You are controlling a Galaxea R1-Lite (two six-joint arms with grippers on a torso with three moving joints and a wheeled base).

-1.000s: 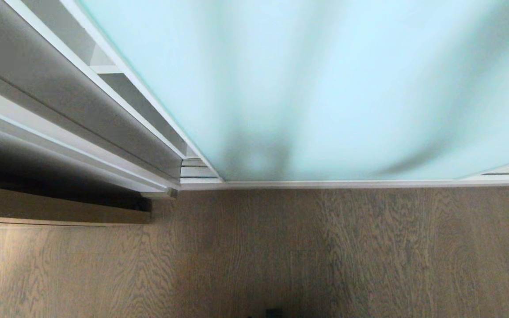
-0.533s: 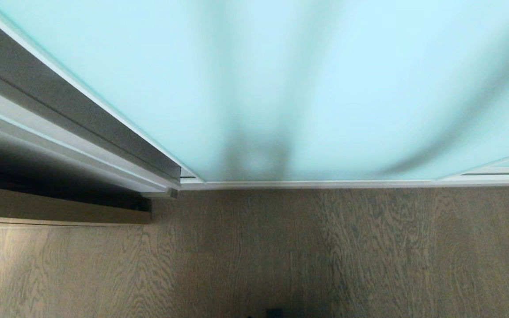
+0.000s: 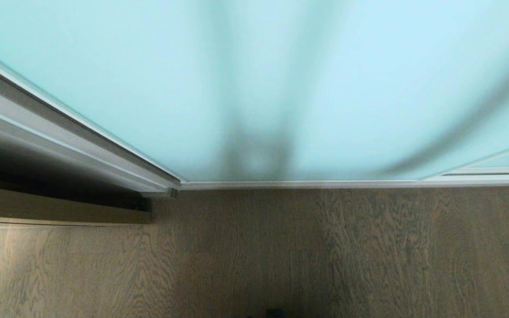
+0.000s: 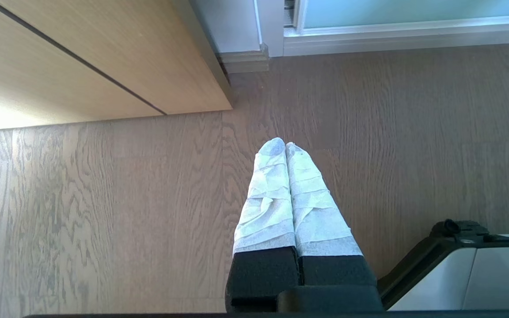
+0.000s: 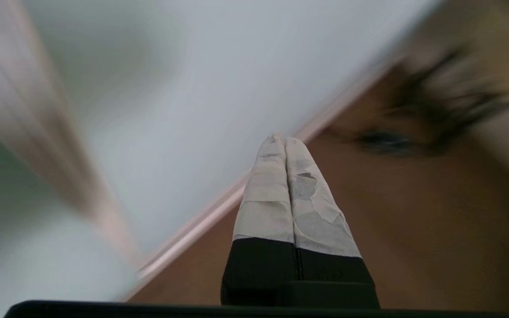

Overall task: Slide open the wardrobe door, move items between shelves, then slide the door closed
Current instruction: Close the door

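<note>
The tall frosted pale blue-green glass sliding door [image 3: 281, 88] in its thin white-silver frame stood across the wardrobe front, its left edge just short of the grey-white side frame [image 3: 60, 141], so a narrow gap still led to the inside. The brown wood-grain floor [image 3: 281, 251] before the bottom rail lay open to pass over. At the left, a light wood cabinet front [image 4: 82, 57] jutted out beside the frame, narrowing that corner. The left gripper [image 4: 285, 145] hung over open floor, well apart from cabinet and rail.
</note>
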